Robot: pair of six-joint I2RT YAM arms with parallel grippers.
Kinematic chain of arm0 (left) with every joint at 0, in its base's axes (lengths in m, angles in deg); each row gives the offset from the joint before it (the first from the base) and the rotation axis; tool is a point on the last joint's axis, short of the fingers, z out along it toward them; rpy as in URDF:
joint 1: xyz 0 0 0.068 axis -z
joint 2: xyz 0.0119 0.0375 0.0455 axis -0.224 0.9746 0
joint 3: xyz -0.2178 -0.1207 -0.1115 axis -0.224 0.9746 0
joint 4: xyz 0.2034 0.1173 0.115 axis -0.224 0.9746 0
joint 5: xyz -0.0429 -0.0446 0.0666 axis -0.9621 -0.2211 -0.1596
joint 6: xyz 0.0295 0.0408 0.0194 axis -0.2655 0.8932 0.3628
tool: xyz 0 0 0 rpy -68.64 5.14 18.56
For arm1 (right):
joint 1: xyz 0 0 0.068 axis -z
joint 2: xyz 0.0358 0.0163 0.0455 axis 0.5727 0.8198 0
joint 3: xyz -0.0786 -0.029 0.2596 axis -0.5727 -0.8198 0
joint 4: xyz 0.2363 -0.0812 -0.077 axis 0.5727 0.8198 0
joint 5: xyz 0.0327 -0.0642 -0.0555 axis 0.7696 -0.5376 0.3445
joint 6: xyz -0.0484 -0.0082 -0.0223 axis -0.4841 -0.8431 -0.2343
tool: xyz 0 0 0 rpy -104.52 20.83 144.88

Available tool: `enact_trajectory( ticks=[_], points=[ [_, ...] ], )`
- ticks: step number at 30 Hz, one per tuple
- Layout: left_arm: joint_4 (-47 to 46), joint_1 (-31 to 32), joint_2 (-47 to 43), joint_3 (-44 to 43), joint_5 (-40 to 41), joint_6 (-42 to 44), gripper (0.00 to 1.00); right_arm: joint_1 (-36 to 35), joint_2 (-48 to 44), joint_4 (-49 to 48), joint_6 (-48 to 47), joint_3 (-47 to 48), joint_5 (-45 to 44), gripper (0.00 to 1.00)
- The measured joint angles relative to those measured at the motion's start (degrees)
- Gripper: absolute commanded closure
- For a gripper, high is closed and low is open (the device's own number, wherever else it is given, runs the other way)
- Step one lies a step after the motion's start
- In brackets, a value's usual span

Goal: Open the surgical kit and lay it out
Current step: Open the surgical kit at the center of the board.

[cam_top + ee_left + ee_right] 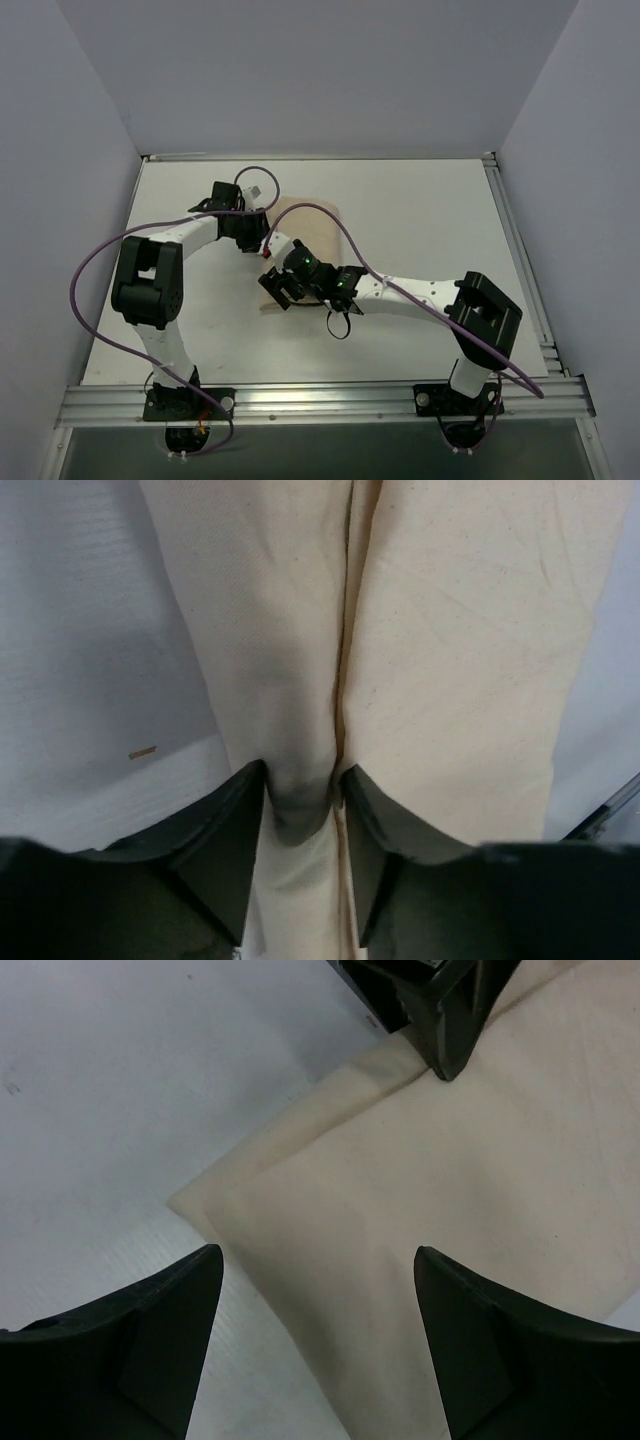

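Your table [420, 230] is a flat white surface, faintly textured up close. The beige cloth wrap [305, 222] sits on it left of centre as a folded bundle, partly covered by both arms in the top view. It's matte woven fabric, with soft creases and layered edges; one folded corner points toward the bare table in the right wrist view [200, 1205].

Your left gripper [300, 800] is nearly closed, with a raised ridge of the wrap [300, 680] pinched between its dark angular fingers [225, 840]. The cloth bunches into a vertical pleat running away from the pinch.

Your right gripper [318, 1290] is wide open and holds nothing. Its two black wedge-shaped fingers [150, 1330] straddle the wrap's corner edge. They look to be just above the cloth, but I can't confirm contact from this angle. The left gripper's fingertip [445, 1030] shows at the top of that view, down on the fold.

There's a small tan fleck [142, 752] on the table beside the wrap.
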Motion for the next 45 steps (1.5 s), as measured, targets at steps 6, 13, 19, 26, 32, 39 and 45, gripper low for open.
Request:
enact_trajectory(
  ticks=[6, 13, 19, 26, 32, 39, 45],
  points=[
    [1.5, 0.0, -0.9, -1.9, 2.4, 5.4, 0.35, 0.0, 5.7, 1.2, -3.6, 3.9, 1.0, 0.31],
    [4.5, -0.3, -3.0, -2.9, 4.9, 9.5, 0.33, -0.1, 7.2, 1.1, -5.5, 5.7, 3.1, 0.37],
    [6.2, -1.0, -4.5, -3.6, 7.5, 11.8, 0.33, -0.2, 7.8, 1.2, -6.3, 5.9, 5.1, 0.49],
    [6.8, -2.4, -6.3, -3.6, 8.0, 12.8, 0.33, -0.2, 10.3, 1.2, -6.8, 5.9, 8.6, 0.75],
    [7.6, -2.9, -6.7, -3.6, 8.0, 13.4, 0.33, 0.2, 10.2, 1.2, -6.8, 6.2, 8.9, 1.00],
    [7.5, -2.9, -8.7, -3.6, 8.0, 14.4, 0.32, 2.6, 7.0, 1.1, -4.2, 6.2, 10.4, 1.00],
    [7.6, -2.8, -9.0, -3.6, 8.0, 15.1, 0.32, 8.2, -0.6, -0.9, 1.9, 2.2, 9.7, 1.00]
  ],
)
